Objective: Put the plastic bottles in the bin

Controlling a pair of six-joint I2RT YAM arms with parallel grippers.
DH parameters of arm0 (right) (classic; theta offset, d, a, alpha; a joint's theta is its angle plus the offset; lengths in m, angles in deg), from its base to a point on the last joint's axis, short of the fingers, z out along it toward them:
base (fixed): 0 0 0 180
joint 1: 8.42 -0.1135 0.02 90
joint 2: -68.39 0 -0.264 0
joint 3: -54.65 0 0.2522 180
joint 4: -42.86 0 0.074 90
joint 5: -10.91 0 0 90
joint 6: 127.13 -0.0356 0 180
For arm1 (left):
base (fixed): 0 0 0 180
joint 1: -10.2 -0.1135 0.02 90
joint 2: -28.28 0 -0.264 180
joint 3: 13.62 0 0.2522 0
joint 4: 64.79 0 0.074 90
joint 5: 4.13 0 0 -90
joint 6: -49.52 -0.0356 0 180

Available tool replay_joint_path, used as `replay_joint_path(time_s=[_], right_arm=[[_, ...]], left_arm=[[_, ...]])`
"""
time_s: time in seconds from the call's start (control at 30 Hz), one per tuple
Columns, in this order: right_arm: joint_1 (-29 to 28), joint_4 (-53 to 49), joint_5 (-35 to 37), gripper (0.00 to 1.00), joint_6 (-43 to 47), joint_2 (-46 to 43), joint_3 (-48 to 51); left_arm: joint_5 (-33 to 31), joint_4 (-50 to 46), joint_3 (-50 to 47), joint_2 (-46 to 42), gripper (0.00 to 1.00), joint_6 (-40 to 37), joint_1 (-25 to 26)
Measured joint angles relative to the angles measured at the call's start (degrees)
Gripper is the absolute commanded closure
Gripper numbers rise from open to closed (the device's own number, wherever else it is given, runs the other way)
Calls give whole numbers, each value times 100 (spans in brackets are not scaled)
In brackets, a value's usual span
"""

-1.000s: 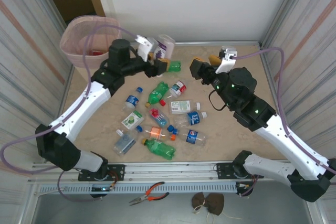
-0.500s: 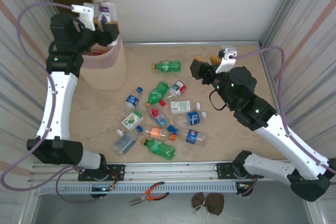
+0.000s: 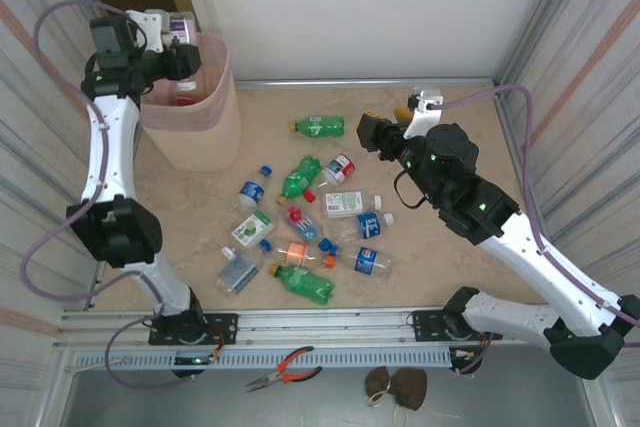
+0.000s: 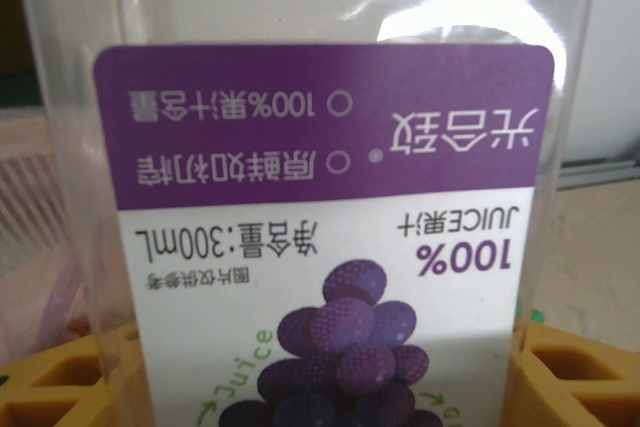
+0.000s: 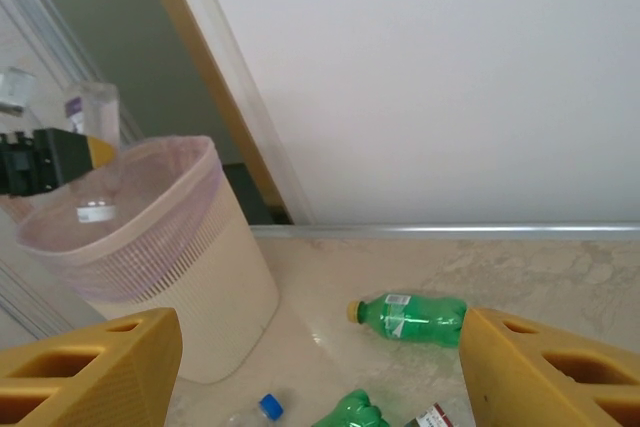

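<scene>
A clear juice bottle with a purple label is clenched in the left tool and held over the rim of the bin, at the far left of the surface. The right tool is released, with nothing between its fingers. About 12 bottles are scattered mid-surface, with 1 green bottle set apart.

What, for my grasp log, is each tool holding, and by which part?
Left tool grips the purple-labelled juice bottle by its labelled body; right tool holds nothing.
</scene>
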Motion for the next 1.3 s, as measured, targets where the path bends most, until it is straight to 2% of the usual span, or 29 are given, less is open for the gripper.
replay_joint_path(time_s=[0.47,0.67,1.0,1.3], right_arm=[[0,-179,138,26,-129,-63,125],[0,-234,170,26,-170,-245,155],[0,-376,190,26,-284,-264,173],[0,-485,190,26,-306,-264,173]], left_arm=[[-343,-1222,129,946,43,-457,35],[-468,-1499,149,1154,33,-553,149],[-544,-1604,208,1189,20,-577,219],[-490,-1622,490,1051,20,-566,219]])
